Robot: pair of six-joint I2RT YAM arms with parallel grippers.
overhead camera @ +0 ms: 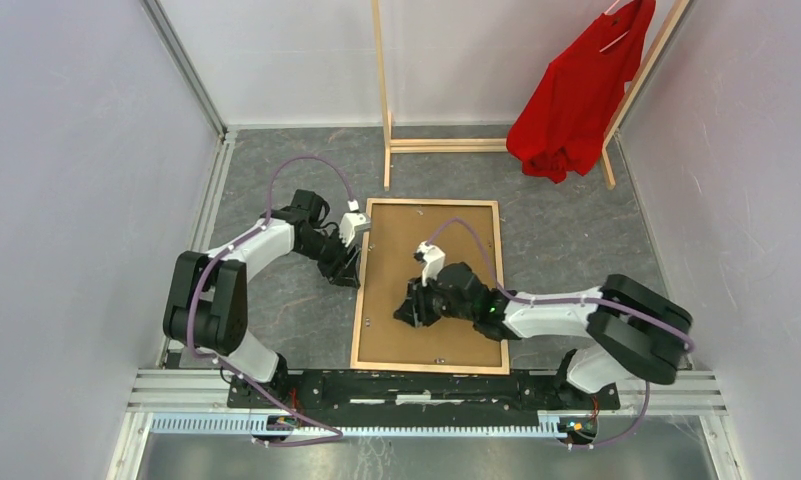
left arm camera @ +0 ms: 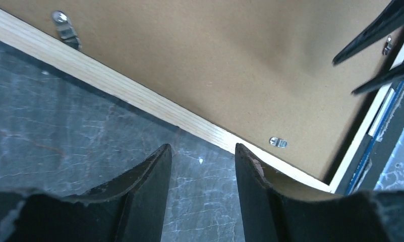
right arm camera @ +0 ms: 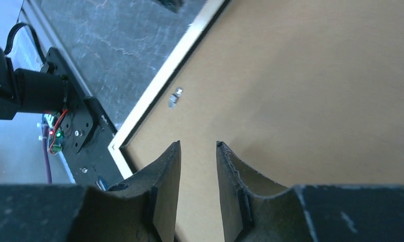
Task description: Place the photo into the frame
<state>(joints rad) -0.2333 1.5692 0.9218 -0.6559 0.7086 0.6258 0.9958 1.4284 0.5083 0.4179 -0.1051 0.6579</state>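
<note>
Frame point(overhead camera: 431, 368): lay flat on the grey table point(overhead camera: 566, 240), brown back up, long rails running away from the arm bases. Was filled edge to edge by the brown backing board point(overhead camera: 391, 270). Carried small metal clips point(left arm camera: 278, 142) on the board just inside the rails. Came, at the near rail, just short of the black base bar point(overhead camera: 426, 388). Lay, at the far rail, near the foot bar of the wooden clothes rack point(overhead camera: 446, 146), with a band of table between. Left a strip of table on the left arm's side and a similar stretch on the right arm's side. On the rack, red shirt point(overhead camera: 576, 90), well apart from the frame.

Left gripper point(left arm camera: 201, 149): hung over the table just beside the frame's outer left edge, fingers spread, only grey table in the gap. Reached the rail's edge with one fingertip point(left arm camera: 242, 154) in the wrist view; touching or not, could not tell.

Right gripper point(right arm camera: 197, 144): hung over the near left part of the board, well inside the rails, fingers slightly apart and pinching nothing. Contact with the board: could not tell.

Photo: showed in no view; under the board or not, could not tell.
</note>
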